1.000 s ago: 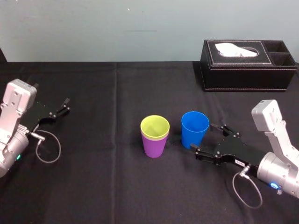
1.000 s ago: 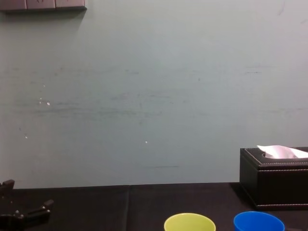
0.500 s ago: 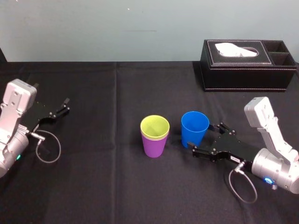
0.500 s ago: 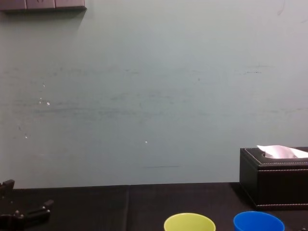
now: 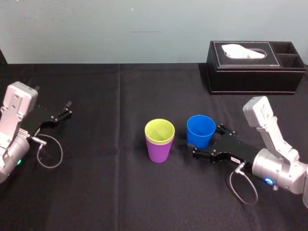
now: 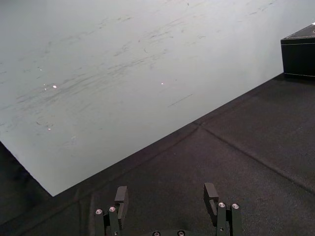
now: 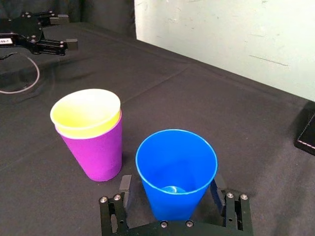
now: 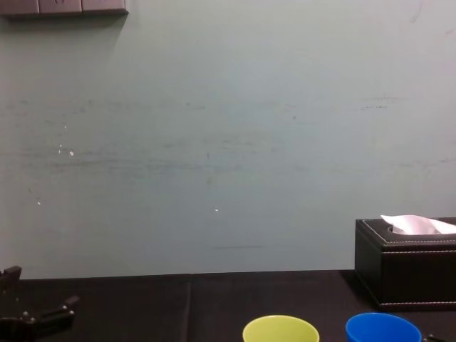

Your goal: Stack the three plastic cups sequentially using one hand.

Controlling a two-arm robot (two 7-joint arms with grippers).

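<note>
yellow-green cup (image 5: 160,130) nested in purple cup (image 5: 159,152) | blue cup (image 5: 200,131) upright between right gripper (image 7: 171,183) jaws

Yellow-green cup (image 8: 281,328), blue cup (image 8: 382,326) beside it, rims at bottom edge, tissue box (image 8: 406,278) behind

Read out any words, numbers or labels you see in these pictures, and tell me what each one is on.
Nothing can be read for certain.
Small white label on the left gripper: it carries print, but too small to read.
Pale tag on the right gripper: too blurred to read.
Blue cup, yellow-green cup, purple cup and black tissue box: no print visible.
</note>
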